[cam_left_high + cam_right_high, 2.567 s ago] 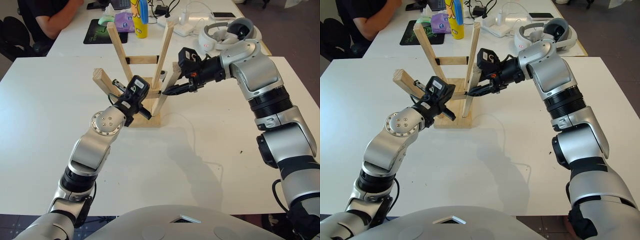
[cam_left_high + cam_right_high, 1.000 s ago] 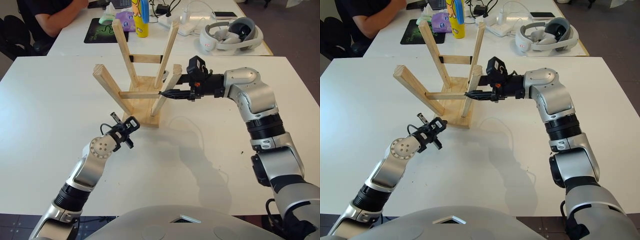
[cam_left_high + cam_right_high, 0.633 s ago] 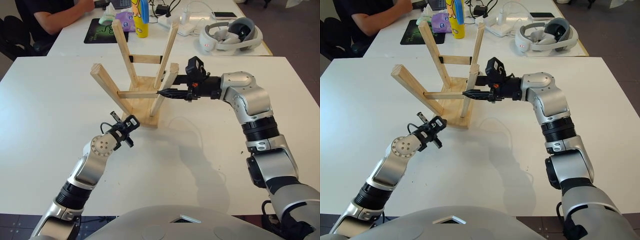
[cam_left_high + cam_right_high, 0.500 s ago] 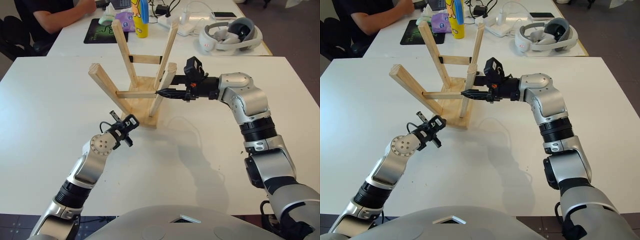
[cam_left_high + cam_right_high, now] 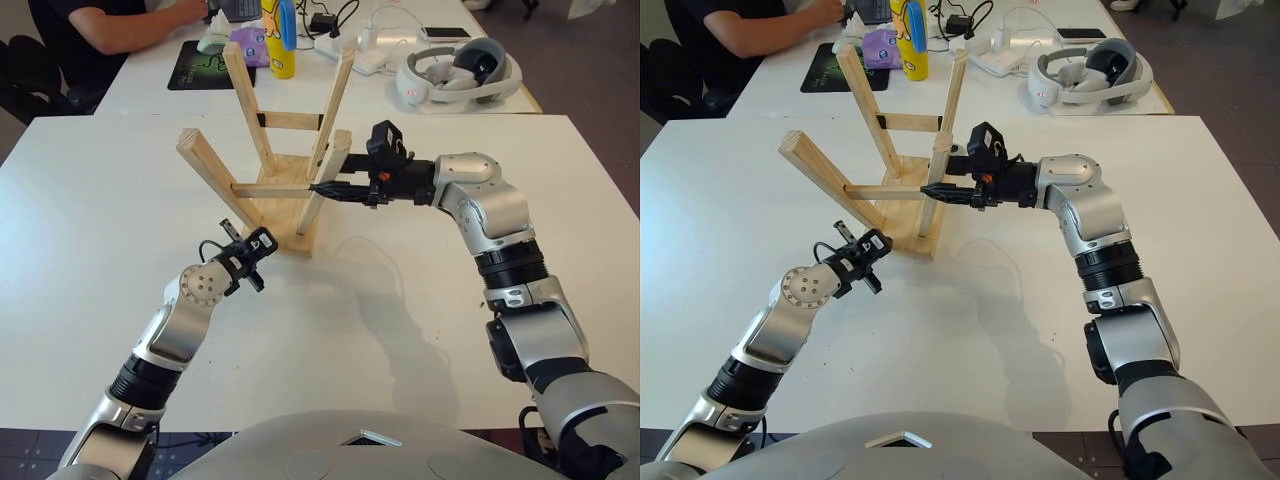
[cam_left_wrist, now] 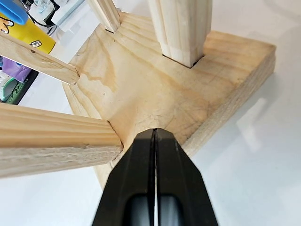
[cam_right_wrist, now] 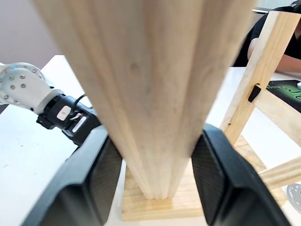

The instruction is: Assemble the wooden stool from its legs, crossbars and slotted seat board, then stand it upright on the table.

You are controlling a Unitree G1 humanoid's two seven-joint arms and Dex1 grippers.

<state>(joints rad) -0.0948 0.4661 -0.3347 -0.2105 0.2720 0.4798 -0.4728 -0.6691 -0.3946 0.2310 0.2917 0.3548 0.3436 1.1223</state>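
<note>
Head view: the pale wooden stool (image 5: 270, 188) stands inverted on its oblong slotted seat board (image 5: 281, 224), so righting it likely wants a slow tip by the black right gripper (image 5: 322, 188), at 1 splayed wooden leg (image 5: 309, 215) above the board, while the black left gripper (image 5: 260, 240) braces just beside the board's near corner. Left wrist view: its fingers (image 6: 136, 179) are pressed together, empty, near the board's edge. Right wrist view: both pads (image 7: 96, 186) clamp that leg.

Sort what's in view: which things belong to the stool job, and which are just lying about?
Job: seat board, legs, crossbars; right tool clamping one leg; left tool shut by the board's corner.
Lying about: headset, yellow bottle, purple pouch, black mat, on the far table.
</note>
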